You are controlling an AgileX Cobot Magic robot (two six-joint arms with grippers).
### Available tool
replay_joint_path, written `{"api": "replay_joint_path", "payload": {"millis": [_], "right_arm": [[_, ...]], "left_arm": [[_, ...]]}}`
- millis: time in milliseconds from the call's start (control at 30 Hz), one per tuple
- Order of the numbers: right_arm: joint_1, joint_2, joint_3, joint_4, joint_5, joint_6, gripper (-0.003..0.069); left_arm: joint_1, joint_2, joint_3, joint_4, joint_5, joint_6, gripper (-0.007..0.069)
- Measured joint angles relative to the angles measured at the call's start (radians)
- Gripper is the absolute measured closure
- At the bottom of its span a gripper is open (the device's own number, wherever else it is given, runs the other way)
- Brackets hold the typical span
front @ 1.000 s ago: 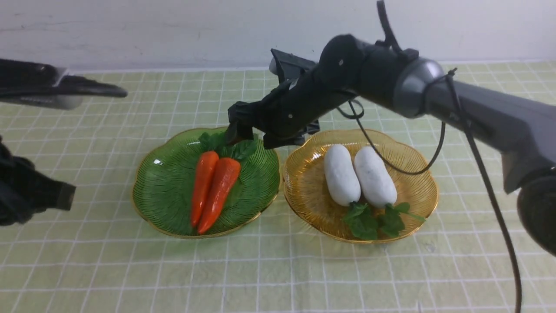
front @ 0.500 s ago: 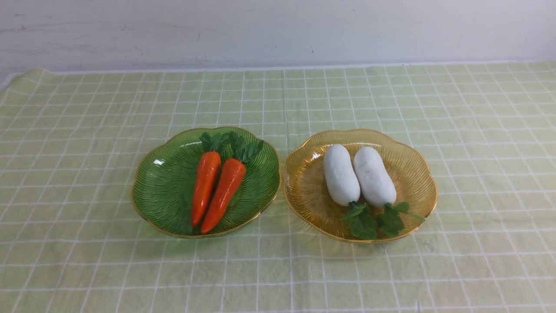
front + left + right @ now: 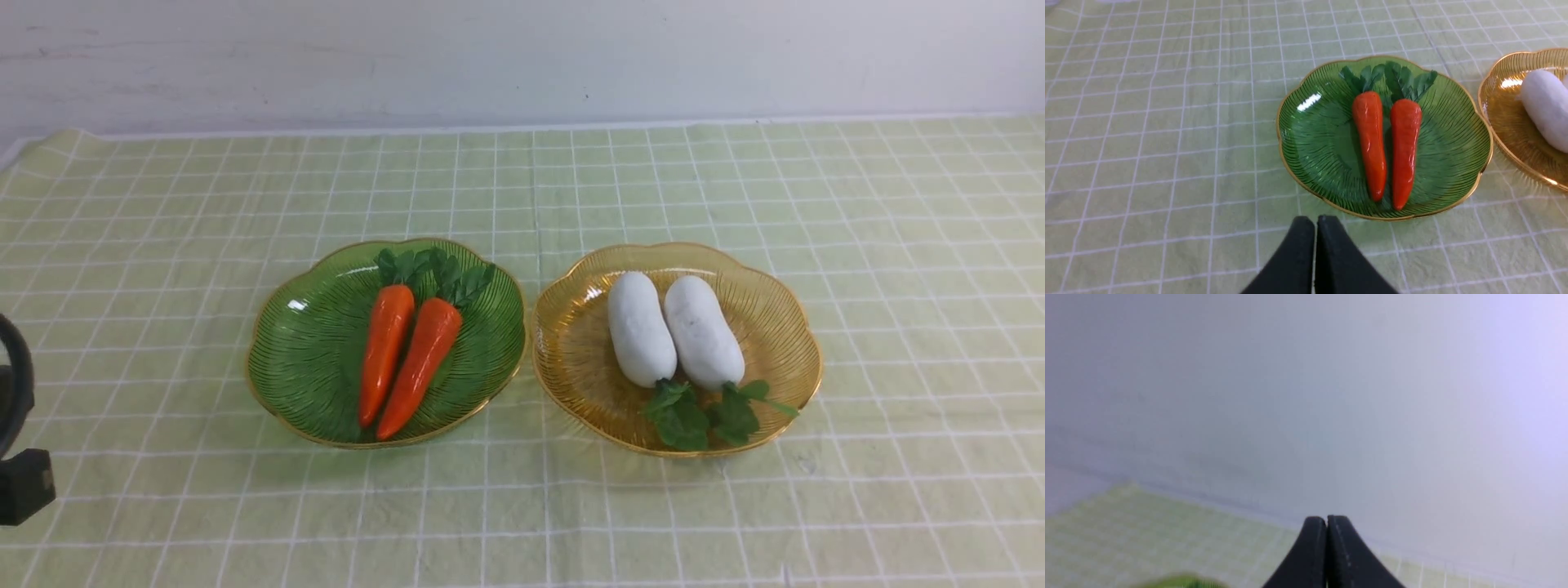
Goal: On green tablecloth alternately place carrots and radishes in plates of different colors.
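Two orange carrots (image 3: 404, 355) lie side by side in the green plate (image 3: 310, 359), leafy tops toward the wall. Two white radishes (image 3: 673, 331) lie side by side in the amber-yellow plate (image 3: 575, 351), leaves toward the front. Both plates sit on the green tablecloth (image 3: 522, 506). In the left wrist view the carrots (image 3: 1386, 143) and the green plate (image 3: 1314, 143) show, with the left gripper (image 3: 1315, 222) shut and empty just short of the plate's rim. The right gripper (image 3: 1326, 520) is shut and empty, facing the white wall; it is out of the front view.
A white wall (image 3: 522, 57) runs along the table's far edge. Part of the left arm (image 3: 20, 441) shows at the front view's left edge. An edge of the amber plate with one radish (image 3: 1545, 108) shows in the left wrist view.
The right arm, which reached over the green plate's carrot tops a second ago, has pulled back out of the front view. The left arm is still at the left edge.
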Motion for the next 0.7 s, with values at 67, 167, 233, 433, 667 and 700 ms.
{"api": "replay_joint_path", "payload": {"millis": [67, 167, 233, 433, 667, 700], "right_arm": [[0.000, -0.141, 0.141, -0.017, -0.190, 0.017, 0.0673], [0.000, -0.355, 0.360, -0.023, -0.342, 0.045, 0.0673], [0.000, -0.426, 0.415, -0.024, -0.348, 0.045, 0.0673], [0.000, -0.461, 0.459, -0.041, -0.336, 0.045, 0.0673], [0.000, -0.461, 0.461, -0.044, -0.328, 0.045, 0.0673], [0.000, -0.461, 0.461, -0.045, -0.328, 0.045, 0.0673]], "left_arm": [[0.000, 0.000, 0.010, -0.011, -0.024, 0.000, 0.0632], [0.000, 0.000, 0.015, -0.021, -0.047, 0.000, 0.0632], [0.000, 0.000, 0.014, -0.026, -0.064, 0.000, 0.0632], [0.000, -0.003, 0.014, -0.026, -0.069, 0.000, 0.0632], [0.000, -0.078, 0.016, -0.027, -0.071, 0.001, 0.0632], [0.000, -0.083, 0.016, -0.027, -0.071, 0.001, 0.0632]]}}
